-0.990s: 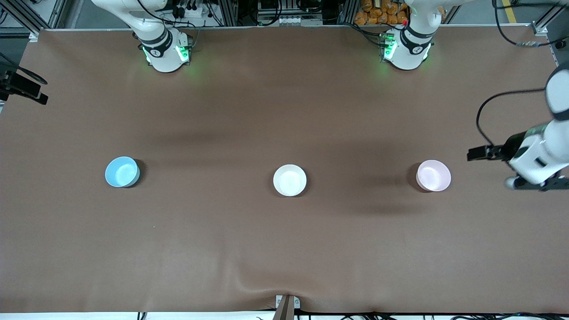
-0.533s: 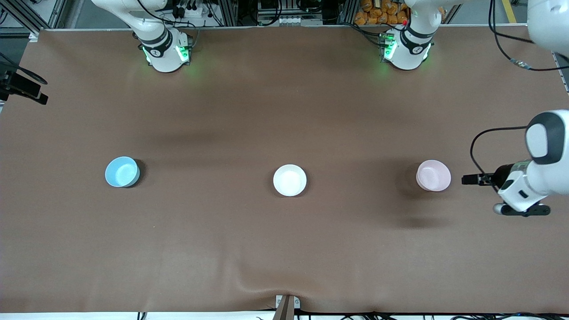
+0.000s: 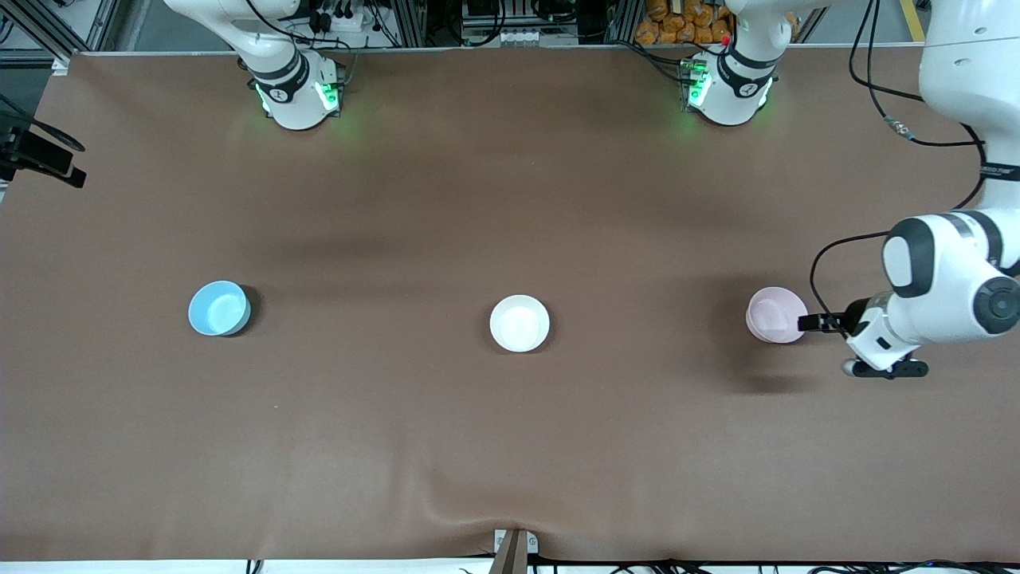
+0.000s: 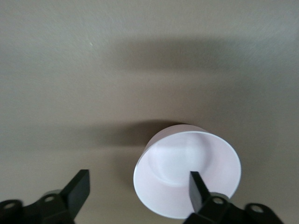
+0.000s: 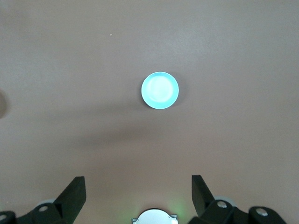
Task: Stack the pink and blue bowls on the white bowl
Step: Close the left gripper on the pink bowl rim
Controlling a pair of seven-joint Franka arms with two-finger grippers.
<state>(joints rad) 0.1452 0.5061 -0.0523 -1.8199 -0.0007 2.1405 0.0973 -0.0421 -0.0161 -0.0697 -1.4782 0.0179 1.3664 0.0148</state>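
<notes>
Left gripper (image 4: 135,189) spread wide, straddling pink bowl (image 4: 187,175) rim; likely light, glossy, slippery, so pinching the rim wall. Right gripper (image 5: 138,191) waiting wide over blue bowl (image 5: 160,90).

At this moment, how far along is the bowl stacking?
Nothing is stacked: the white bowl sits empty mid-table. In hand: the left pincer, open, is at the pink bowl, one finger over its rim, not yet gripping. The right pincer hangs open, high over the blue bowl, which sits untouched toward the right arm's end. Left: grasp and place both bowls on the white one.
</notes>
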